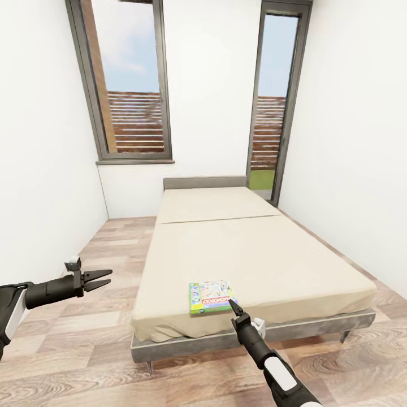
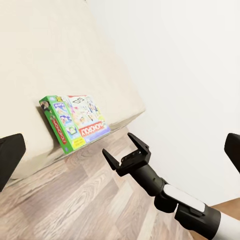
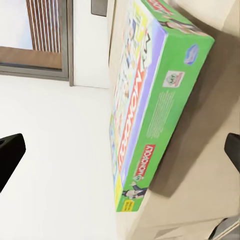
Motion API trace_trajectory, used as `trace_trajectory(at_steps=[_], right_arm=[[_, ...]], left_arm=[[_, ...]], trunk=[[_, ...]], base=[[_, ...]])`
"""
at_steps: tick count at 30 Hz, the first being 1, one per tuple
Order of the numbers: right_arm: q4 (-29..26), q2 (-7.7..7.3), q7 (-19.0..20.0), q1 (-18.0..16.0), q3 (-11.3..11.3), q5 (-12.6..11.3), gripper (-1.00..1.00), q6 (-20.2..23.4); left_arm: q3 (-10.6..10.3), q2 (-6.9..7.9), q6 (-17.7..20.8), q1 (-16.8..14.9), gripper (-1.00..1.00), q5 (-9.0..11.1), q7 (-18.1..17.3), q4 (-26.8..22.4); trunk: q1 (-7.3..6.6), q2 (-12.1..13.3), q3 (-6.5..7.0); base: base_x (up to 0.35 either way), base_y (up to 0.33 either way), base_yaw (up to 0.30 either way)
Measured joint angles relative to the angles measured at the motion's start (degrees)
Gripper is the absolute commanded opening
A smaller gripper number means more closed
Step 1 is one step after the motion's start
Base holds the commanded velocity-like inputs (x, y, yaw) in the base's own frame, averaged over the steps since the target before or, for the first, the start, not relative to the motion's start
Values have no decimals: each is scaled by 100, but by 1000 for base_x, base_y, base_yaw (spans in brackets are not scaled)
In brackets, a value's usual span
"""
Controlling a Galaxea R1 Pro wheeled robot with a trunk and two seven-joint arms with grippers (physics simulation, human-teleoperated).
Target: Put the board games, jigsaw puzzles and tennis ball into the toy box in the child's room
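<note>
One board game (image 1: 212, 296), a white-green box with a red logo, lies flat on the bed (image 1: 271, 254) close to its front edge. My right gripper (image 1: 233, 305) is open and points at the box's near side, just short of it. In the right wrist view the board game (image 3: 150, 100) looms close between the spread fingertips (image 3: 10, 155). The left wrist view looks across at the board game (image 2: 75, 121) and at the open right gripper (image 2: 117, 143) beside it. My left gripper (image 1: 104, 278) hangs open and empty over the floor, left of the bed.
The bed has a grey frame (image 1: 316, 328) and headboard (image 1: 204, 182) against the far wall. A tall window (image 1: 127, 79) and a glass door (image 1: 274, 107) stand behind it. Wooden floor (image 1: 85, 316) runs along the bed's left side and in front.
</note>
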Motion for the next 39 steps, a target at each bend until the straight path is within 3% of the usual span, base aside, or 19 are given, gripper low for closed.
trace_trajectory(at_steps=[39], right_arm=[[79,8,-222,-1,12,-175,100,8]], left_arm=[[4,4,-5,0,100,-2,0,0]], trunk=[[0,0,0]], base=[[37,13,0]])
